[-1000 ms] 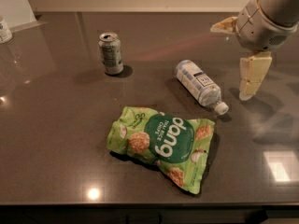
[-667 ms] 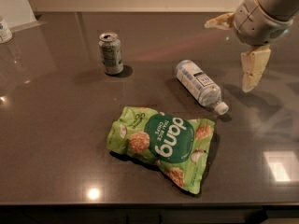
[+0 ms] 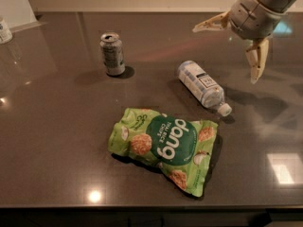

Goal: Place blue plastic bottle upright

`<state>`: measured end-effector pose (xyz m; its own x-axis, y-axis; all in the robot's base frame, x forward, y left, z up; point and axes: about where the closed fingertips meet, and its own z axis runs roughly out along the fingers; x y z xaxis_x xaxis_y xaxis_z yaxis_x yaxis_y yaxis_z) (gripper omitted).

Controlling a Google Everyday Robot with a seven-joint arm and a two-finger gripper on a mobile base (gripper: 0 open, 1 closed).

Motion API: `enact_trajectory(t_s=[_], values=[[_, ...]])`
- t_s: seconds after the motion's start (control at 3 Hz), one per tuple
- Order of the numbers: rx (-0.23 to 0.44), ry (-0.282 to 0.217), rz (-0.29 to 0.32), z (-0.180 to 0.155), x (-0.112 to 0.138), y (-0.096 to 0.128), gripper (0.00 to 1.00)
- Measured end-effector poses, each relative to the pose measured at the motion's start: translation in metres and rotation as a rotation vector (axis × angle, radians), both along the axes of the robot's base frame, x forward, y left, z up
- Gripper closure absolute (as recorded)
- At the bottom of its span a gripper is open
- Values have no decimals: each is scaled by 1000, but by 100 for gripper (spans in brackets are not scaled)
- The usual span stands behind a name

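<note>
Nearest the viewer, a green snack bag (image 3: 163,145) lies flat on the dark tabletop (image 3: 57,150). Just beyond its right end, the blue plastic bottle (image 3: 202,85) lies on its side, its white cap (image 3: 224,109) pointing toward the near right and its base toward the far left. Farther back and to the left, a silver drink can (image 3: 112,54) stands upright, well apart from the bottle. At far right, the tool (image 3: 225,56) hangs above the tabletop, beyond and right of the bottle and clear of it. Its two fingers (image 3: 256,63) are spread wide and grasp nothing. A small container (image 3: 4,30) sits at the far left edge.
</note>
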<state>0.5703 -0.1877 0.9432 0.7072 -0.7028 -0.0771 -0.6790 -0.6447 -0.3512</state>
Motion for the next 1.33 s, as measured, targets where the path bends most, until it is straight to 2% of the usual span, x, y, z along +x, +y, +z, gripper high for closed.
enact_trajectory(t_s=[0.33, 0.67, 1.0, 1.33], values=[[-55, -13, 182, -6, -2, 3, 0], [-105, -55, 326, -11, -8, 3, 0], [-133, -72, 453, -29, -30, 8, 0], [-150, -55, 514, -47, -42, 14, 0]])
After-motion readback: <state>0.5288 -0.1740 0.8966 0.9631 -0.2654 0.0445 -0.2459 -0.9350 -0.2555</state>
